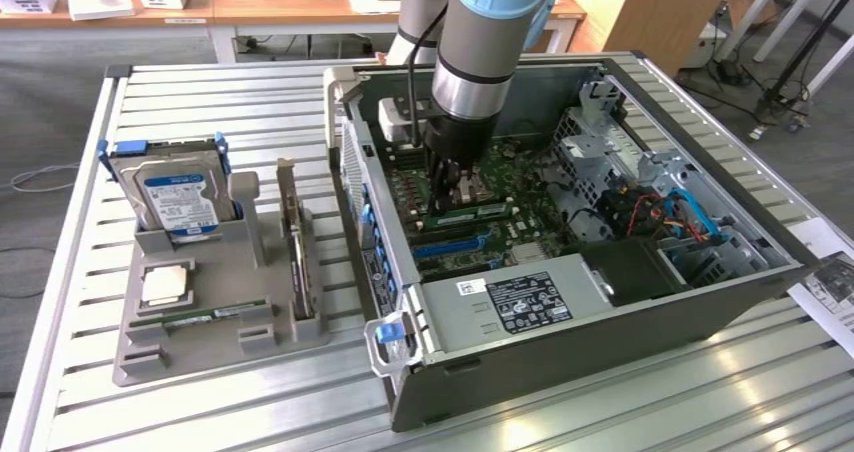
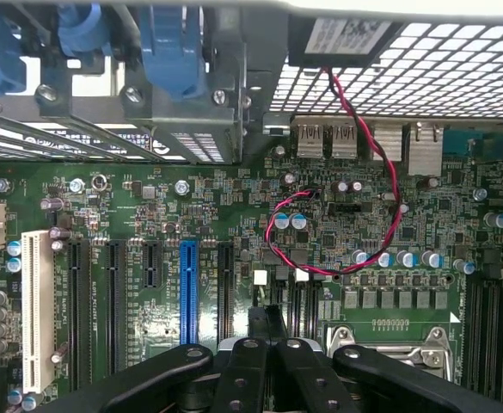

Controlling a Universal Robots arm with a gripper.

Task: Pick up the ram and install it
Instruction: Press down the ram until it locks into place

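While the jaws stand pressed together, the gripper (image 1: 457, 184) hangs low inside the open computer case (image 1: 694, 302), walls close around.

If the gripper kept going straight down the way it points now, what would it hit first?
Most likely the green motherboard inside the open computer case. The gripper, shut, points down at it, near the card slots. Exact landing spot is uncertain; depth is unclear.
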